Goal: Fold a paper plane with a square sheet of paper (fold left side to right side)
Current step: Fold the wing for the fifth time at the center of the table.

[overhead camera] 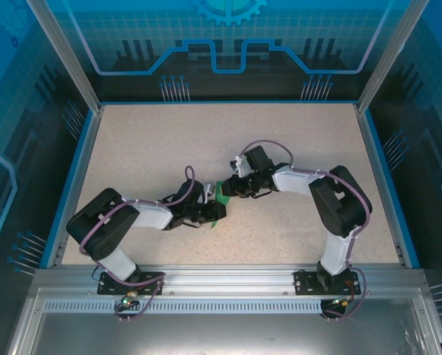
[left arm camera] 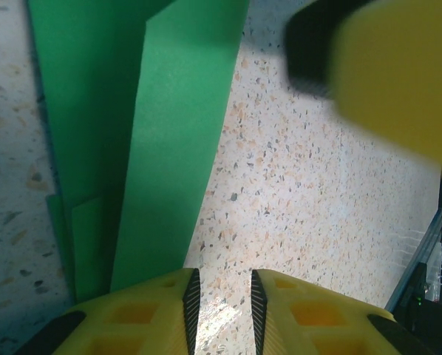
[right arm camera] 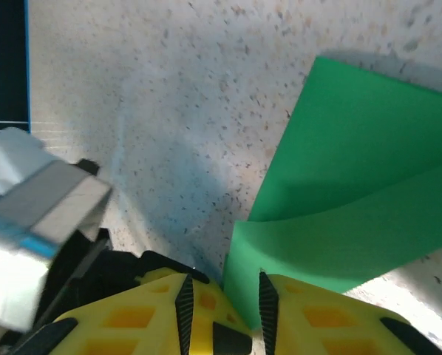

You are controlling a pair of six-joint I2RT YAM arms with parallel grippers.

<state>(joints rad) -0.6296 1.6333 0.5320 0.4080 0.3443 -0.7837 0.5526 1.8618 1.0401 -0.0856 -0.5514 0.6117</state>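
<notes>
Folded green sheet (overhead camera: 223,194) lies near the centre of the tabletop (overhead camera: 154,148), one flap curled up. Left hand (left arm camera: 222,285) — jaws narrowly parted over bare surface, sheet at its 10 o'clock. Right hand (right arm camera: 225,292) likewise parted, sheet edge between the pads, not visibly pinched. Risk: flap slips, crease lands skewed; the crowded hands may clash. Ample free room toward 12 o'clock — tabletop edges well off.
</notes>
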